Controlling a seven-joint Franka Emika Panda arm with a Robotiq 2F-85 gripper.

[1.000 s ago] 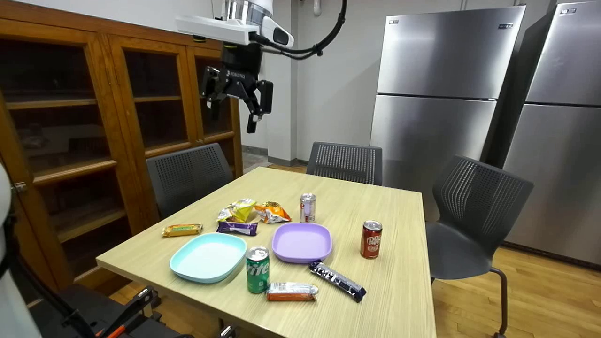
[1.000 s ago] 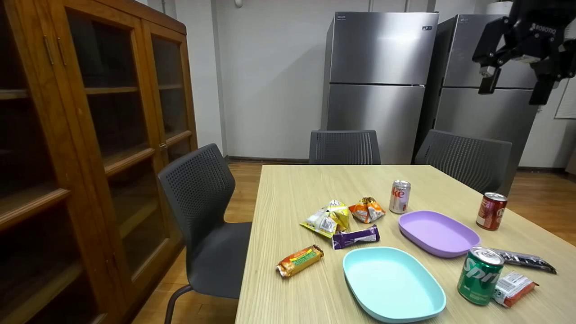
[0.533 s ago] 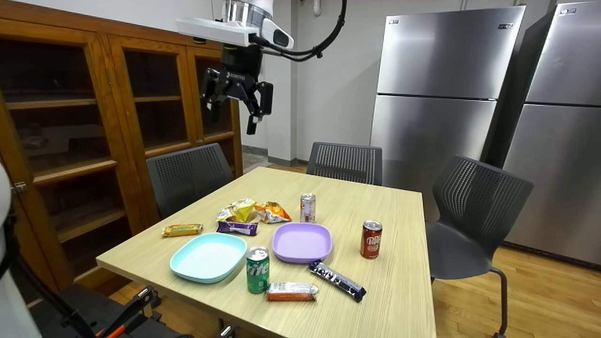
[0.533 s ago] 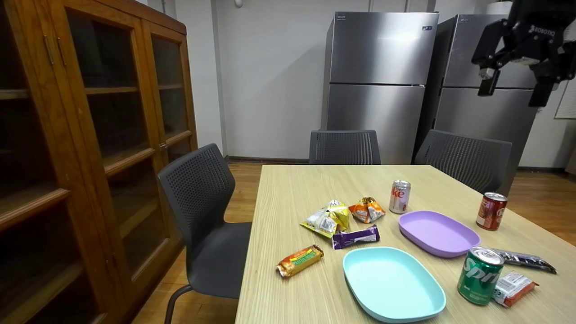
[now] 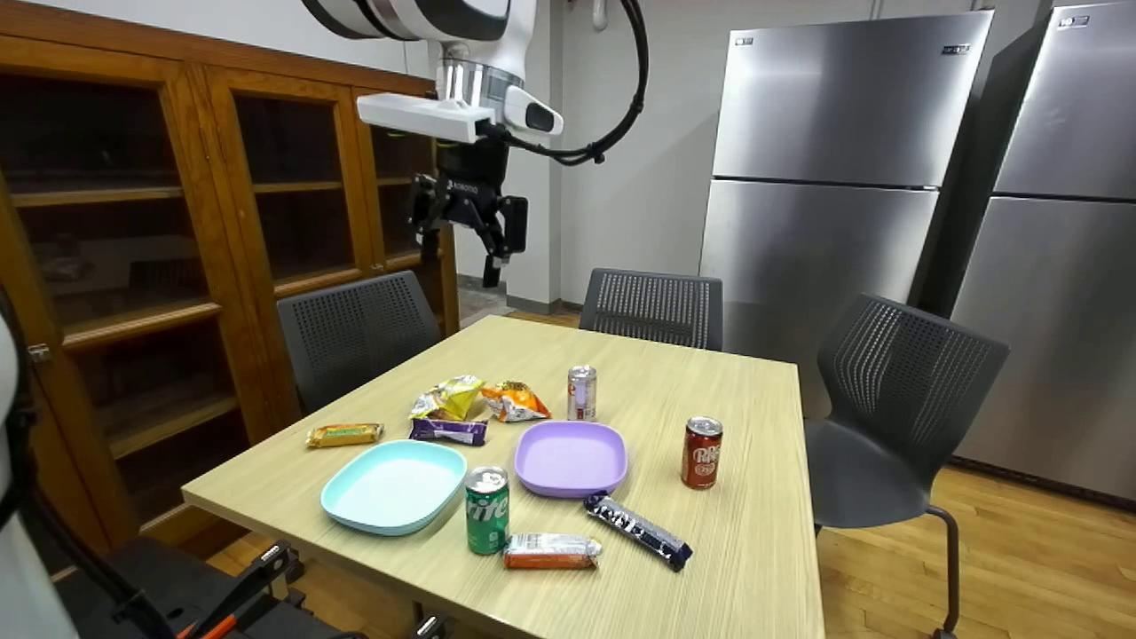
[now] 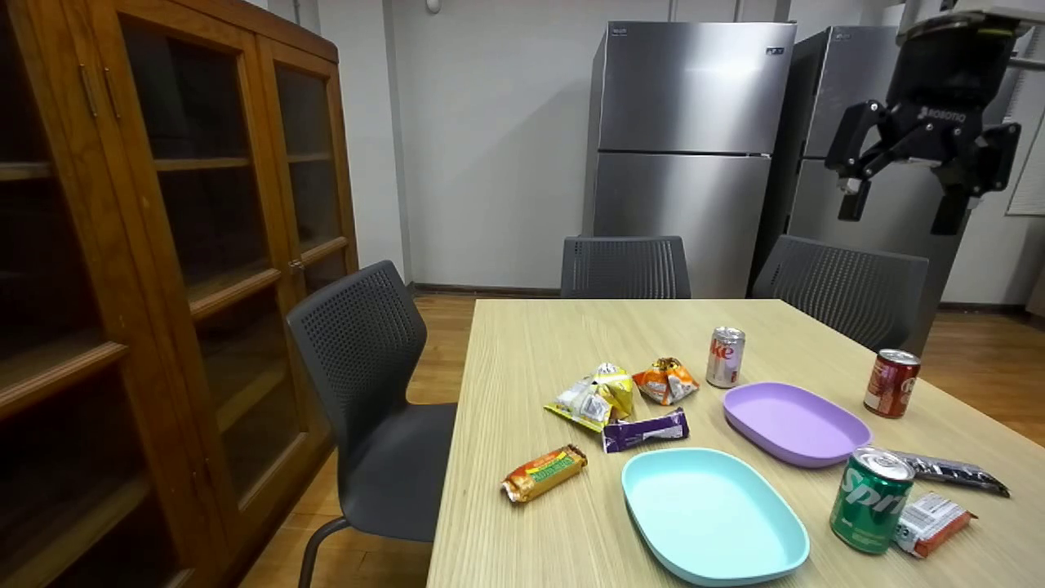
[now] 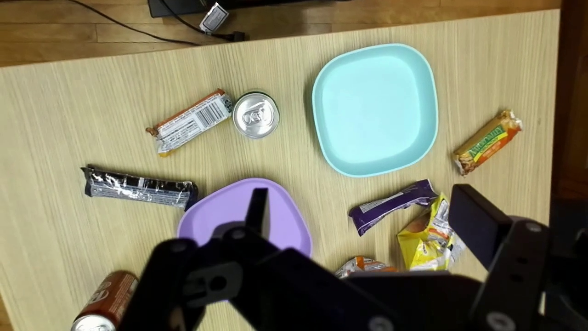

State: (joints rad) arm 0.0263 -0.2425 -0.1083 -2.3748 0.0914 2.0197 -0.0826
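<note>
Black ROBOTIQ grpr [image 6: 900,211] abv tbl [image 6: 539,343]

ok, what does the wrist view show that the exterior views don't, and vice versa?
Wrist view only: readable Nature Valley lettering on the golden bar and a clear barcode on the orange-and-white bar.

Both exterior views only: the silver can, the refrigerators and the side lettering on the green can.

Shared: the bars themselves, the green can's lid, table, teal tray, purple tray, red can, dark bar, purple bar, yellow bag, orange bag and the open gripper.
</note>
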